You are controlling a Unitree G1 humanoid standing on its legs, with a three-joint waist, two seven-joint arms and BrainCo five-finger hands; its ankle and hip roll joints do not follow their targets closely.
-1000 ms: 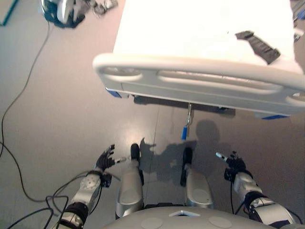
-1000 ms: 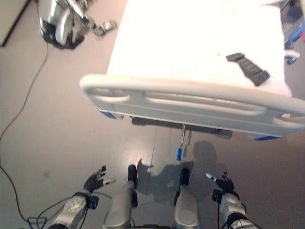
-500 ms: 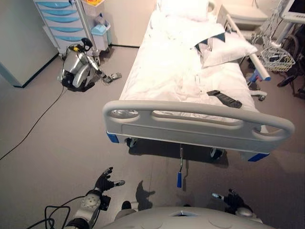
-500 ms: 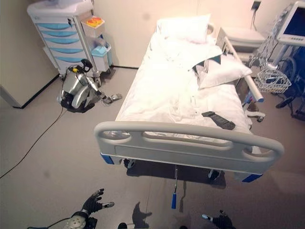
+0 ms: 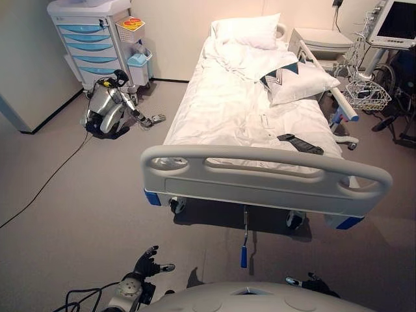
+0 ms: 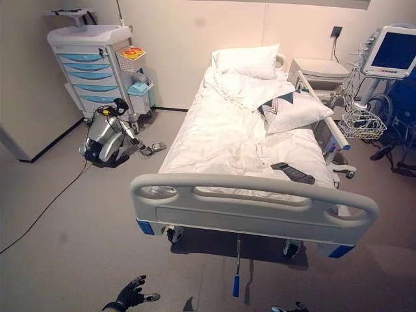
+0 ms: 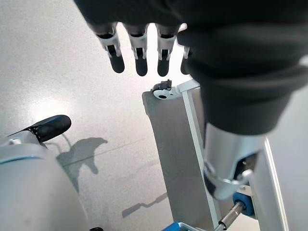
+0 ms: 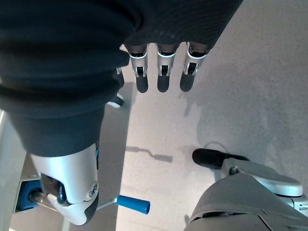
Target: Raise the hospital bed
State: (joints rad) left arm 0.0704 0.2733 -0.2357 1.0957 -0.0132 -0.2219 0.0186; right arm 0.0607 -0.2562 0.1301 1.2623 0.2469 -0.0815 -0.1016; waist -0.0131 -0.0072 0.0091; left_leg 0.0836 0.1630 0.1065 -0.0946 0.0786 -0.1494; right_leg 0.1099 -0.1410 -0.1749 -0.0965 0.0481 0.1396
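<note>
The hospital bed (image 5: 250,107) has white sheets and stands ahead of me, its grey footboard (image 5: 266,179) nearest. Under the footboard a metal crank with a blue handle (image 5: 244,252) hangs toward the floor; the same blue handle (image 8: 132,204) lies past my right hand in the right wrist view. My left hand (image 5: 146,263) is low at the left, fingers (image 7: 139,53) straight and holding nothing. My right hand (image 5: 312,283) is low at the right, open too, its fingers (image 8: 163,77) over bare floor. Both hands are well short of the crank.
A black remote (image 5: 299,143) and pillows (image 5: 247,31) lie on the bed. Left of the bed, a silver machine (image 5: 107,107) rests on the floor by a blue-drawered cart (image 5: 91,36). At the right are a bedside cabinet (image 5: 322,39), a monitor (image 5: 393,23) and a wire basket (image 5: 367,94).
The camera has tipped up from the floor and footboard to take in the whole bed and room. Both hands now sit lower in the picture and stay open.
</note>
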